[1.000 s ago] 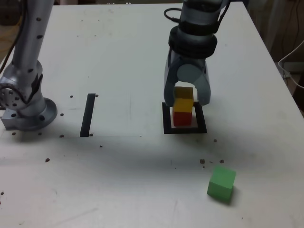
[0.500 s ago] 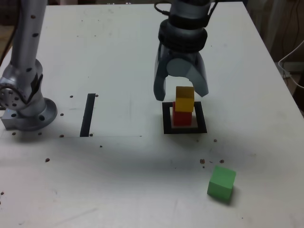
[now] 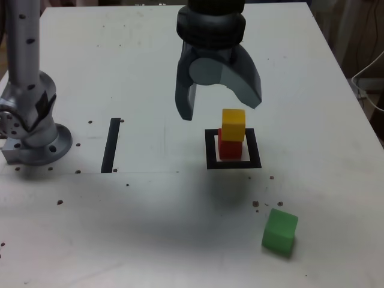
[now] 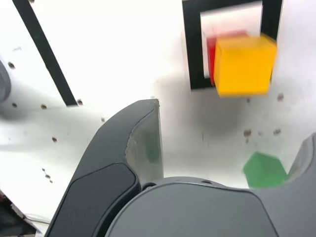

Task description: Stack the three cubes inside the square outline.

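Hovering: end effector (image 3: 219,107), jaws apart, empty, above yellow cube (image 3: 233,125)
Next target: green cube (image 3: 280,231), nearer the camera, toward the exterior view's right

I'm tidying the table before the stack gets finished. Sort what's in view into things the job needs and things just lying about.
Needed for the job:
- yellow cube, sitting on the red one
- red cube, inside the outline
- green cube, alone on the table
- square outline
- tool, open above the stack

Just lying about:
- black tape strip
- small dark specks
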`<state>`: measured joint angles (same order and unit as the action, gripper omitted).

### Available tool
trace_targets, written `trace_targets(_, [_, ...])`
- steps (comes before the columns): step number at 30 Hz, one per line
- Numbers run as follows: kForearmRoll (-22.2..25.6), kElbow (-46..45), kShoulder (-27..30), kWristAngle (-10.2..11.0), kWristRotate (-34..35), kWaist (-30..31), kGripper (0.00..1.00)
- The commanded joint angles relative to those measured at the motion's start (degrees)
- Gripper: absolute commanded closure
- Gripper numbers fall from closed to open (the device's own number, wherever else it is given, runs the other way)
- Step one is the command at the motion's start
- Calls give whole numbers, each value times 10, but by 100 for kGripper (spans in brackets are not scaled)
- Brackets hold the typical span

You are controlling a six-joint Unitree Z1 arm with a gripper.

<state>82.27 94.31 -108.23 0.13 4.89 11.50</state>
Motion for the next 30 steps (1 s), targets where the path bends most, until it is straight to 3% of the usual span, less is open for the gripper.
trace_targets(1, [3,15,-3,-3,13,27,0])
trace_targets(5, [7,44,-25,-9,31,77,0])
trace_targets(11, [16,101,-82,-40,45,136,0])
trace_targets(21, [10,146,-160,-54,57,184,0])
trace_targets(26, [-4,157,-189,-51,42,186,0])
trace_targets(30, [-17,173,-206,-31,33,183,1])
